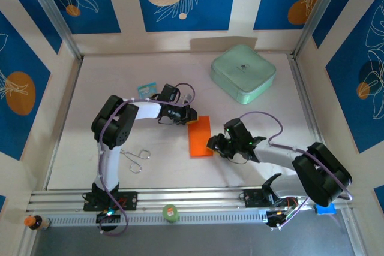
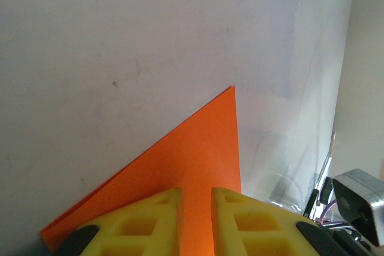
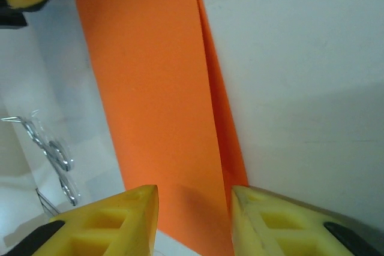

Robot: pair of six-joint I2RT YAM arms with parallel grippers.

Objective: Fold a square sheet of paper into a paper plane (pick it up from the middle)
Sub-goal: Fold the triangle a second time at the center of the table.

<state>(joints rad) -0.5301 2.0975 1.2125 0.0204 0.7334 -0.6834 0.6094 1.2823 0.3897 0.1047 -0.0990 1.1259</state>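
Observation:
The square sheet of paper (image 1: 200, 138) is bright orange and lies folded over into a narrow rectangle in the middle of the table. My left gripper (image 1: 183, 115) sits low over its far left corner. In the left wrist view its yellow fingers (image 2: 150, 217) stand a narrow slit apart, with the flat paper (image 2: 192, 148) showing between them. My right gripper (image 1: 217, 145) is at the paper's near right edge. Its fingers (image 3: 120, 217) stand partly open over the paper (image 3: 150, 76), and the doubled edge runs by the right finger. No paper plane shape is visible.
A mint-green box (image 1: 243, 73) stands at the back right. A small blue-and-white packet (image 1: 146, 89) lies behind the left gripper. A bent metal wire clip (image 1: 137, 157) lies left of the paper. A small green object (image 1: 171, 213) sits on the front rail.

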